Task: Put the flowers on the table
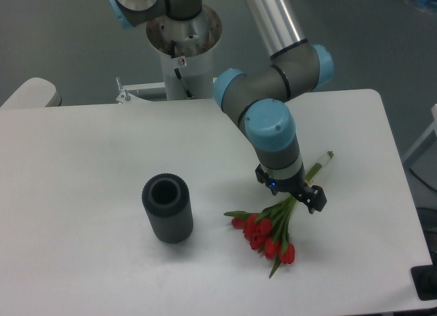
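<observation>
The flowers, red tulips with green leaves and long tied stems, lie on the white table right of centre. Their heads point to the front left and the stem end points to the back right. My gripper points down over the middle of the stems. Its dark right finger stands a little apart from the stems, so the jaws look open around them. The other finger shows at the near left of the wrist.
A dark ribbed cylindrical vase stands upright on the table, left of the flowers. The arm's base rises behind the far edge. The table's right edge is near the stem end.
</observation>
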### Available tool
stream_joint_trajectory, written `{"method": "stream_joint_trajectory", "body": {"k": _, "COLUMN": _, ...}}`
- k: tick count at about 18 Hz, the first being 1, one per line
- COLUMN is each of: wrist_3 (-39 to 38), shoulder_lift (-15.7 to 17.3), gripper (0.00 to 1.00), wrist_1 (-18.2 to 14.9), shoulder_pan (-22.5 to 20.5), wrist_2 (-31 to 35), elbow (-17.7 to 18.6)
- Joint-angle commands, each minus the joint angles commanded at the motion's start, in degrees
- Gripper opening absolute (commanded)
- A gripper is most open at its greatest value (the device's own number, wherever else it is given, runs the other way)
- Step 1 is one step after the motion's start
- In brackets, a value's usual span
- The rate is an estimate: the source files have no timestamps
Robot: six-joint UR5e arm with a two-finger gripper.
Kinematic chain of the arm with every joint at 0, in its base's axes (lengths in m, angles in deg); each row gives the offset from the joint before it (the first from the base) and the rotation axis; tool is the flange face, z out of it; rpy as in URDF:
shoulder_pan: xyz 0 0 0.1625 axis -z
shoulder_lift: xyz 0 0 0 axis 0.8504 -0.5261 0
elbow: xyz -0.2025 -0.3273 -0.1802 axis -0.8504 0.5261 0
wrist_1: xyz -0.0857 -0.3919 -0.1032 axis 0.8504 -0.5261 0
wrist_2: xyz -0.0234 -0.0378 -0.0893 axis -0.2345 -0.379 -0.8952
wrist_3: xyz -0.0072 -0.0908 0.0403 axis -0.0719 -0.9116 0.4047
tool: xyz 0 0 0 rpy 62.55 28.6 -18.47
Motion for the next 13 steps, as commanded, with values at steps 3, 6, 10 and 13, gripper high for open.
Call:
{"method": "stream_joint_trajectory", "body": {"k": 3, "wrist_3": 0.26, "shoulder_lift": 0.00, "gripper": 0.99, "wrist_1": -2.54, "shoulder_pan": -0.70, "wrist_2": -6.24, "elbow": -4.83}}
{"method": "stream_joint_trajectory", "body": {"k": 6, "wrist_3": 0.26, "shoulder_lift": -0.53, "gripper": 0.99, "wrist_1": -4.91, "shoulder_pan": -0.97, "wrist_2": -8.98, "elbow": -9.67}}
{"method": "stream_joint_trajectory", "body": {"k": 10, "wrist_3": 3.23, "shoulder_lift": -0.70, "gripper": 0.99, "wrist_1": -7.56, "shoulder_pan": -3.59, "wrist_2": -15.38, "elbow": -13.11}}
{"method": "stream_joint_trajectory", "body": {"k": 13, "wrist_3": 12.45, "shoulder_lift": -0.18, "gripper": 0.99, "wrist_1": -7.47, "shoulder_pan": -6.76, "wrist_2": -21.10, "elbow": -13.20}}
